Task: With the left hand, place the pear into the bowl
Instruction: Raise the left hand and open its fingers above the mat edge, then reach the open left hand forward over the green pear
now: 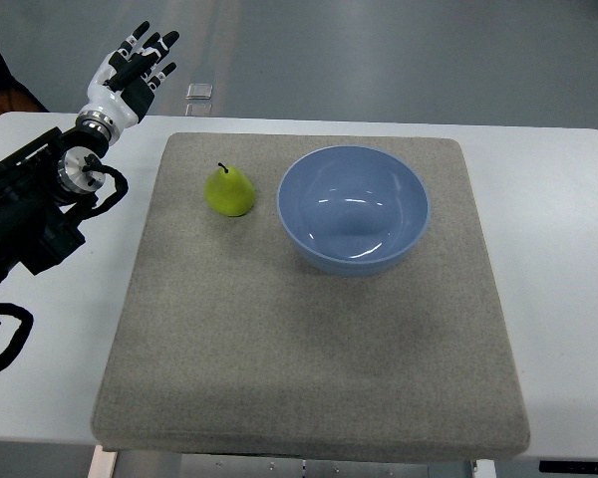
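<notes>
Left arm (25, 214) — cropped (left edge).

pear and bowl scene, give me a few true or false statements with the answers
1. The pear lies inside the bowl. False: it stands on the grey mat, left of the bowl.
2. The bowl is blue and empty. True.
3. The left hand is gripping the pear. False: it is up at the table's far left corner, fingers spread, holding nothing.
4. The pear's stem points up. True.
5. The right hand is over the bowl. False: no right hand is in view.
</notes>
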`<control>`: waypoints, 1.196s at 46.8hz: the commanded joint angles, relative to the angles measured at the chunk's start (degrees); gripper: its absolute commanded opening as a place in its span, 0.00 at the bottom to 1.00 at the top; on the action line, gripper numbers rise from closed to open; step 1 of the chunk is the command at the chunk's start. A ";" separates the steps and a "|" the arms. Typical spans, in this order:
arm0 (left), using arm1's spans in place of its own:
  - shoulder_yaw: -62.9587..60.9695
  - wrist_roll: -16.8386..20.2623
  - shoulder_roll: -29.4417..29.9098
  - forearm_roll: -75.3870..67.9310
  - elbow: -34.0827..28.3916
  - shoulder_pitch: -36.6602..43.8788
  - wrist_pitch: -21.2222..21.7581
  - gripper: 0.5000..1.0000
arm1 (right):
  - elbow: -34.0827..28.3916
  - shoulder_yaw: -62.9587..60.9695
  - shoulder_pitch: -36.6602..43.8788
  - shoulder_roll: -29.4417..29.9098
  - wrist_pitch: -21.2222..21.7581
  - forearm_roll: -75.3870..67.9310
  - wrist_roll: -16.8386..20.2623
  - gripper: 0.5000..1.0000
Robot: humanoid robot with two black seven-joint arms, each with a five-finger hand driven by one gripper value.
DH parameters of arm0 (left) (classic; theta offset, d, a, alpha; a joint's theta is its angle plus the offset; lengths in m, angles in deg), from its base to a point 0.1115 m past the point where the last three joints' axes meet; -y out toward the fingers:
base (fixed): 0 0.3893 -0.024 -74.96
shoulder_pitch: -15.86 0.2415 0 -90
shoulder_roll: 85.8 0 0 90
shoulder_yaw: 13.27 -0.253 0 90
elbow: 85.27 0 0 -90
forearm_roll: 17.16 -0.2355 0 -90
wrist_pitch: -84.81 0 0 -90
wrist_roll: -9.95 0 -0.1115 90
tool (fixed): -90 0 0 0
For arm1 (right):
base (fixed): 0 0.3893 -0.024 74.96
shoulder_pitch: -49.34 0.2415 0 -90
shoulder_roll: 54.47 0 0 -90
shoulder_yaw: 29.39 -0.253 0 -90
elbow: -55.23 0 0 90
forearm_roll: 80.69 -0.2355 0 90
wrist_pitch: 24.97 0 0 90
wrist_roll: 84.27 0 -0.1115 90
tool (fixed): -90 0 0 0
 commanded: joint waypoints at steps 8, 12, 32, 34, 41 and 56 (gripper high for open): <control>0.07 0.00 0.01 0.30 0.01 -0.27 0.04 0.98 | 0.00 0.00 0.00 0.00 0.01 0.00 -0.07 0.85; -0.01 0.00 0.10 0.21 -0.52 -0.01 0.13 0.98 | 0.00 0.00 0.00 0.00 0.01 0.00 0.01 0.85; -0.80 -0.18 1.24 -0.49 0.01 -0.80 1.36 0.98 | 0.00 0.00 0.00 0.00 0.01 0.00 -0.07 0.85; -0.98 -0.27 1.59 -0.58 0.10 -1.15 1.36 0.98 | 0.00 0.00 0.00 0.00 0.01 0.00 -0.07 0.85; -4.75 -0.44 2.29 -5.23 0.62 -2.38 1.01 0.97 | 0.00 0.00 0.00 0.00 0.01 0.00 0.01 0.85; -12.41 -0.18 3.17 -29.49 4.58 -5.55 -0.83 0.98 | 0.00 0.00 0.00 0.00 0.01 0.00 0.01 0.85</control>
